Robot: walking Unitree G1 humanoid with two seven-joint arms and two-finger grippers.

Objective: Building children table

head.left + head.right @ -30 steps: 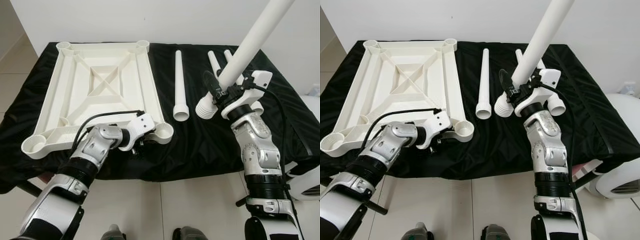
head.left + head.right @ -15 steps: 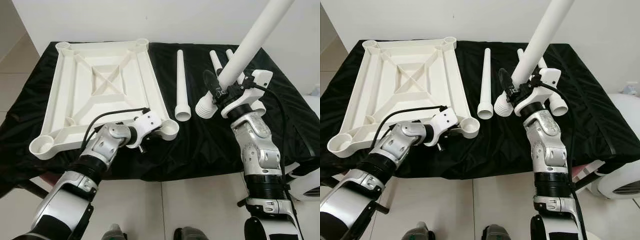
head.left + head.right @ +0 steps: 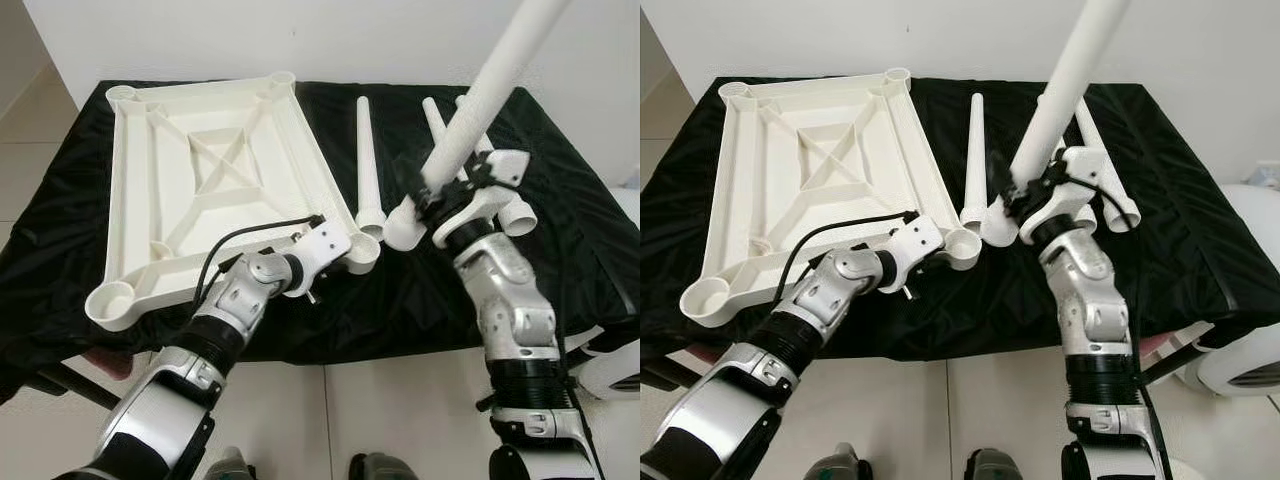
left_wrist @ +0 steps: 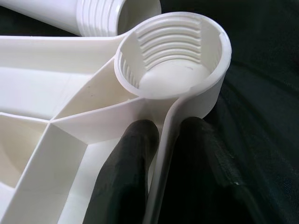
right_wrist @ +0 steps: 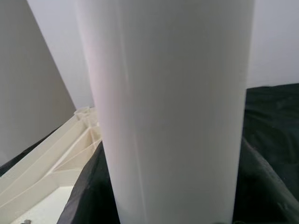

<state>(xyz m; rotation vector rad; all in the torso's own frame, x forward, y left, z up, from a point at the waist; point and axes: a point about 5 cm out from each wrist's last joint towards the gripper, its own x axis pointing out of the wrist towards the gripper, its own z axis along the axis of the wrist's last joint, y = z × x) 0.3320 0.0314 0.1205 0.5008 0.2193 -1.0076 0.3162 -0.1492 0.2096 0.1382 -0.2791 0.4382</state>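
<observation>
Black-draped surface (image 3: 560, 180): left hand (image 4: 161, 186) is pinching the upturned tabletop (image 3: 200, 170) beside an empty corner socket (image 4: 175, 60); right hand (image 3: 1025, 195), grasping a leg (image 3: 1065, 85), is nearing it; no legs fitted.

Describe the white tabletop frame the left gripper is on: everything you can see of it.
The tabletop frame is white moulded plastic, lying underside up on the black cloth, skewed to the table's edges. Ribs form a cross in a central rectangle, with diagonal braces to the corners. Each corner carries a round socket; the near right socket shows internal threads and is empty. The left gripper pinches the rim wall just left of that socket, one finger on each side.
</observation>
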